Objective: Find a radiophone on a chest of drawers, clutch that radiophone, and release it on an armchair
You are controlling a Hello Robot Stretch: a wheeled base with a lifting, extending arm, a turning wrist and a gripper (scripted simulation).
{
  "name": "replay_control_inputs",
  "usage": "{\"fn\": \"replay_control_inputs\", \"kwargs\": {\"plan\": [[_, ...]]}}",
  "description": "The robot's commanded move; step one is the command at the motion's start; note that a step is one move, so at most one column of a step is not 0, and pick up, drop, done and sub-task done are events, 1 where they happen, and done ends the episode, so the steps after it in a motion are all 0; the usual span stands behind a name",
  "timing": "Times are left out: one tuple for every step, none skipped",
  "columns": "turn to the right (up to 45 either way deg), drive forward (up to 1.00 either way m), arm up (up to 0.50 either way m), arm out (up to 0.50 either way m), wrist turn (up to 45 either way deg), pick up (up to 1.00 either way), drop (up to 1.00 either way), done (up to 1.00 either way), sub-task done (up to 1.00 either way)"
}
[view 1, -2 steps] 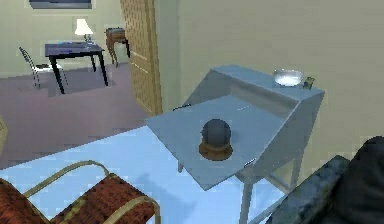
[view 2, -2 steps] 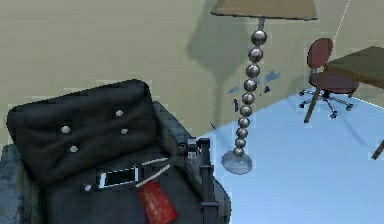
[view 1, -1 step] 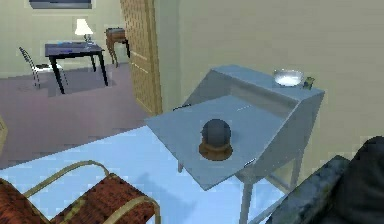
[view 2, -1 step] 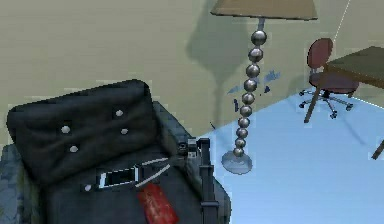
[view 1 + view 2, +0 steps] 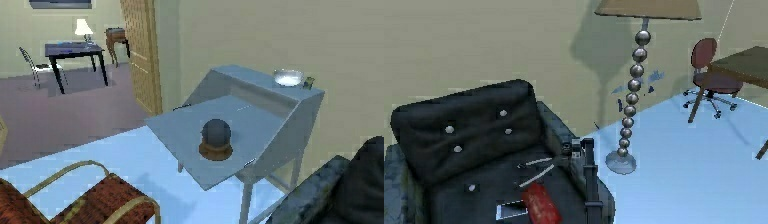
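Forward view is showing a desk bearing a dark ball. Arm side view is showing the gripper at the armchair, with a red thing, probably the radiophone, lying just beside the jaws; I cannot tell if they are holding anything. It is looking light, stiff and smooth, so gripping across its narrow middle is seeming best.

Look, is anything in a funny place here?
Mostly tidy. On the seat of the black armchair lie a red thing and a small flat pale thing, an odd spot for loose items. The floor lamp and office chair stand upright.
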Motion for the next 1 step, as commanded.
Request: {"fn": "replay_control_inputs", "kwargs": {"plan": [[0.0, 0.0, 0.1, 0.0, 0.0, 0.0, 0.0, 0.0, 0.0]]}}
